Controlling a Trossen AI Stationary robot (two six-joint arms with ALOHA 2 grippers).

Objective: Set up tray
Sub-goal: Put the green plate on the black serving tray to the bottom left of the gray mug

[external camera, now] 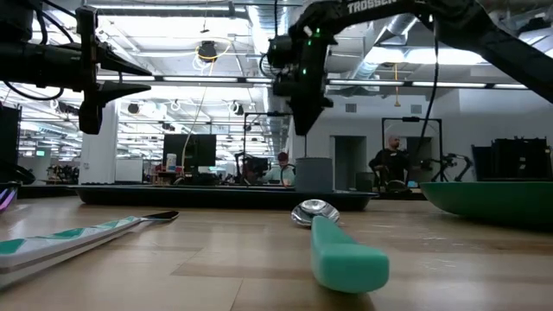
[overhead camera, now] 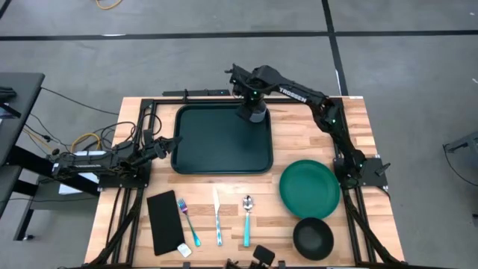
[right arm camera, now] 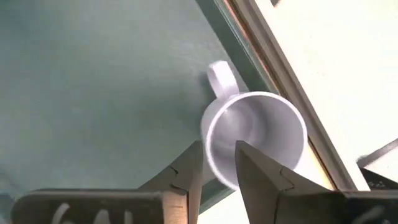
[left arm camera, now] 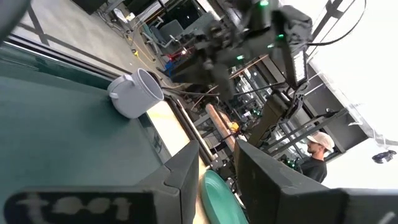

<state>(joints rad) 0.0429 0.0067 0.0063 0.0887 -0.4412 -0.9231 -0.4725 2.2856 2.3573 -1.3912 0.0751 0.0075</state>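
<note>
At the near edge of the desk (overhead camera: 299, 112) lay a black bowl (overhead camera: 312, 237), a black napkin (overhead camera: 163, 221), a teal-handled fork (overhead camera: 188, 222), a knife (overhead camera: 218, 224) and a teal-handled spoon (overhead camera: 246, 221), side by side. Just beyond the bowl sat the round green plate (overhead camera: 309, 189). Farther back, the dark green tray (overhead camera: 221, 140) lay flat in the middle of the desk, left of the plate. A white mug (right arm camera: 255, 138) stood upright in the tray's far right corner, its handle turned toward the tray's middle. The right gripper (right arm camera: 217, 163) hung directly above the mug, jaws narrowly parted over its rim and holding nothing. The left gripper (overhead camera: 166, 145) waited at the tray's left edge, its jaws a little apart and empty. Beyond the desk, a person (left arm camera: 315, 158) stood in the room.
</note>
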